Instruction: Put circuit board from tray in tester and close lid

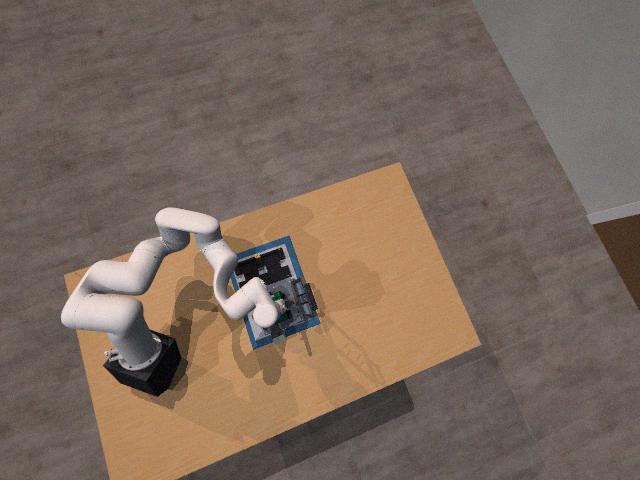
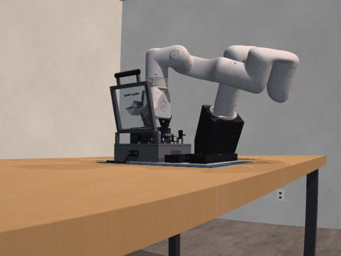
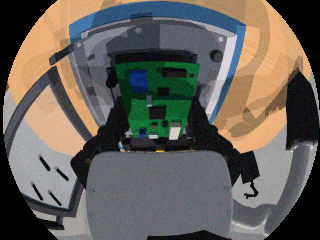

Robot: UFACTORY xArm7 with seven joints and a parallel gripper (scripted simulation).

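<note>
Gripper (image 2: 165,134) (image 3: 157,104): I have its fingers clamped on the long edges of the board, pointing down.
Handle (image 1: 312,296) (image 2: 127,72) (image 3: 47,224): black bar at the top of the raised lid.
Lid (image 1: 305,298) (image 2: 150,107) (image 3: 70,104): standing open, tilted slightly back.
Tester (image 1: 276,287) (image 2: 136,149) (image 3: 145,37): grey box, under the gripper.
Board (image 1: 279,298) (image 2: 169,135) (image 3: 160,102): green, face up, roughly level, low over the tester's plate; I can't tell whether the pins are in its holes.
Tray (image 1: 248,269) (image 2: 203,158) (image 3: 145,144): black, beside the tester.
Arm base (image 1: 168,361) (image 2: 216,135): black block, behind the tray in the exterior view.
</note>
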